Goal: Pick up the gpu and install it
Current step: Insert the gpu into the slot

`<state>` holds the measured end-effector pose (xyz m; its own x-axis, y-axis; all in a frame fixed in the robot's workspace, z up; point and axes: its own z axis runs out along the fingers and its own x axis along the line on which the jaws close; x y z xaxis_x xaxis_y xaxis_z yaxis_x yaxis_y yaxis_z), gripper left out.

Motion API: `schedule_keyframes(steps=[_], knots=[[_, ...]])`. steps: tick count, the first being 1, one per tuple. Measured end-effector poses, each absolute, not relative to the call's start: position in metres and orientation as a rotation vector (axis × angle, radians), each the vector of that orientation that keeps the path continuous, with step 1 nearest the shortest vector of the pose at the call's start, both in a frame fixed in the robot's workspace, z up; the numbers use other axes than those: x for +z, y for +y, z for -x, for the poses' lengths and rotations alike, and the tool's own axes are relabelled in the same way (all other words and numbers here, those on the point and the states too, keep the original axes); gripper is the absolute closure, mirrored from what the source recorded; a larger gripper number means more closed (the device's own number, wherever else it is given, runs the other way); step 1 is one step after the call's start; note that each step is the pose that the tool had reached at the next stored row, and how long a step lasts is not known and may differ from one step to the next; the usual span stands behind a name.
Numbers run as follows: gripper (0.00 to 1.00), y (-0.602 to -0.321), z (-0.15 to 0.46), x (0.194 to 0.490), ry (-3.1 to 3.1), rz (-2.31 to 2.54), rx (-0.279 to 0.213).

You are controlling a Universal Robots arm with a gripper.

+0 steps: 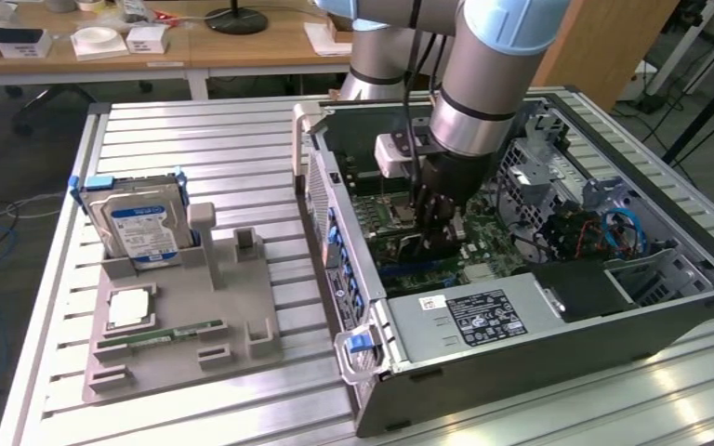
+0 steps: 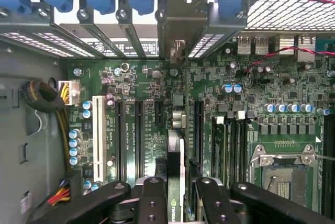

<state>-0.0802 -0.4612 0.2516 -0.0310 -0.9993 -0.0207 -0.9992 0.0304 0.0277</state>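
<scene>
Gripper [image 1: 435, 234] down inside open computer case [image 1: 556, 362], jaws clamped on gpu [image 2: 175, 182], card held edge-on between black fingers [image 2: 152, 203]. Gpu sits over motherboard [image 2: 131, 82], aligned with expansion slots [image 2: 138, 130], bracket end toward rear slot openings. Hard drive [image 1: 138, 228] upright in grey parts holder [image 1: 183, 325] on exterior view's left, well apart from case.

Little can be read. The hard drive [image 1: 141, 228], at about nine o'clock from the computer case [image 1: 556, 344], carries a blue-and-white label with illegible print. The power supply [image 1: 482, 321] bears a black label and a white barcode sticker, perhaps with certification marks, too small to read.
</scene>
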Motion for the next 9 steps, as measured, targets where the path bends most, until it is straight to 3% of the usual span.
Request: schedule_keyframes(steps=[9], knots=[[0.74,-0.4612,0.0802,0.2516,-2.252,-2.183,-0.054]])
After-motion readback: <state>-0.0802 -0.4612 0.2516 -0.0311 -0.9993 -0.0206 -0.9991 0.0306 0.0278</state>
